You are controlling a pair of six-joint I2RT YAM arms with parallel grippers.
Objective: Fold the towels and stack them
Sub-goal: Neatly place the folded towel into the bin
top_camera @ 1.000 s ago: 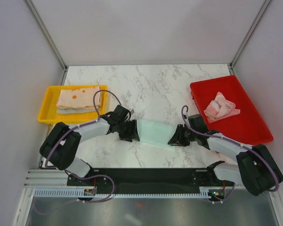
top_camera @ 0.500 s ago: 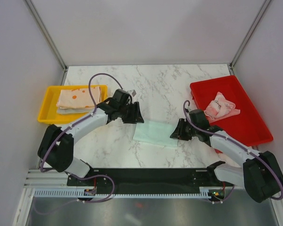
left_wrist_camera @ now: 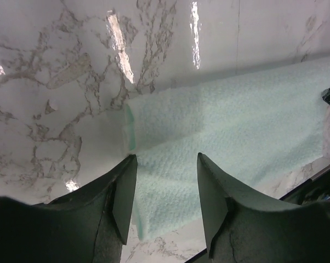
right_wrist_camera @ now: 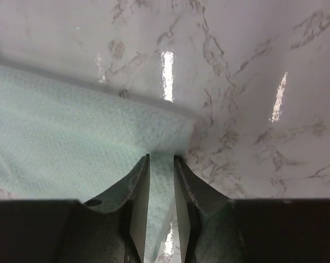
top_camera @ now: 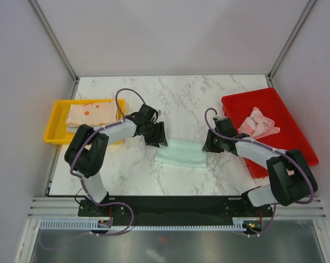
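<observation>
Marble bench (top_camera: 181,98), centre: mint towel (top_camera: 180,154), doubled over and laid flat; left gripper (top_camera: 158,137) jaws released over its left edge, right gripper (top_camera: 206,145) jaws narrowed at its right corner, grip undeterminable; stacking outstanding.

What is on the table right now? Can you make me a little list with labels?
table: white marble
middle: mint towel, folded, lying flat
left gripper: open, above the towel's left end
right gripper: jaws nearly together at the towel's right end; grip unclear
yellow tray: on the left, folded stack with orange-print towel on top
red tray: on the right, holds a crumpled pink towel
</observation>
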